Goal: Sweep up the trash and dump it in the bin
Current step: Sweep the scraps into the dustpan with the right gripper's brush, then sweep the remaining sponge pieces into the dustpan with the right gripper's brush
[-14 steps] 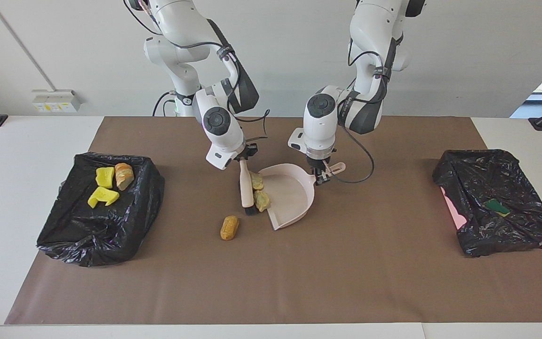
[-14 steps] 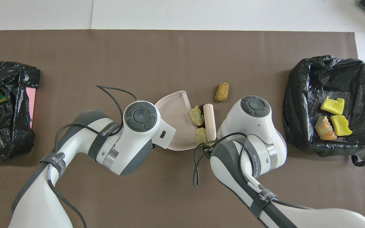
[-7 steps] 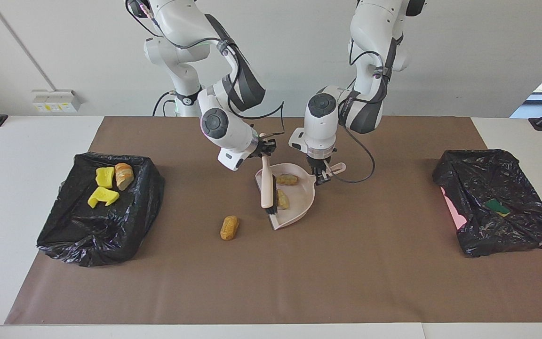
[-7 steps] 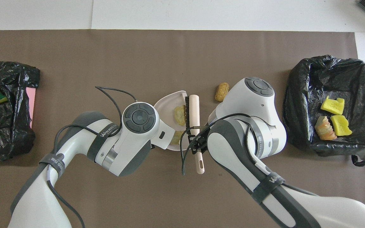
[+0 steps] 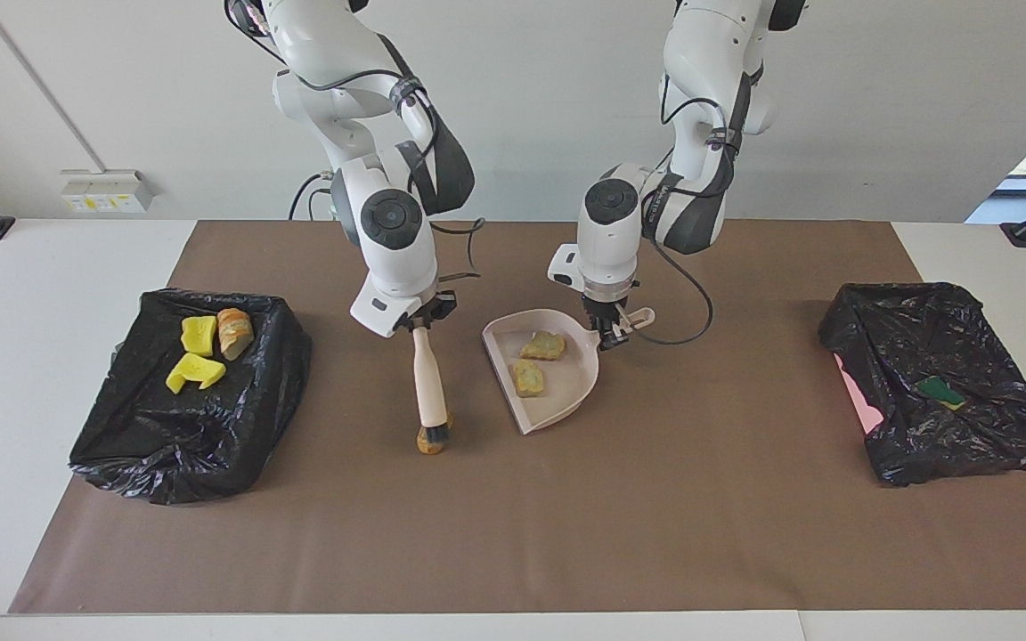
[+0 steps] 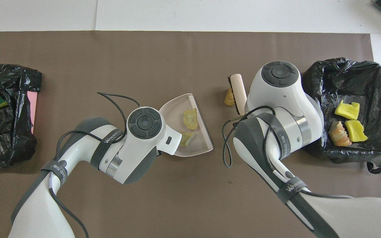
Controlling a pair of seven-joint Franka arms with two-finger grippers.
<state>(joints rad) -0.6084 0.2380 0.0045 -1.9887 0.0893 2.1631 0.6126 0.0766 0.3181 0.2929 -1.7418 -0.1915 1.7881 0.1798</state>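
Both views are bright and evenly lit with soft, diffuse light. Daylight enters at a window on the facing view's edge. Shadows are faint and short: a pale one lies on the bench (image 5: pixel 513 534) directly under the right end effector (image 5: pixel 421 322). The black bin liners (image 5: pixel 192 392) show small glossy highlights. Focus is sharp throughout.

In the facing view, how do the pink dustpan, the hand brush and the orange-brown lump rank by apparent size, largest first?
1. pink dustpan
2. hand brush, long but narrow
3. orange-brown lump, smallest, though the brush head covers part of it.
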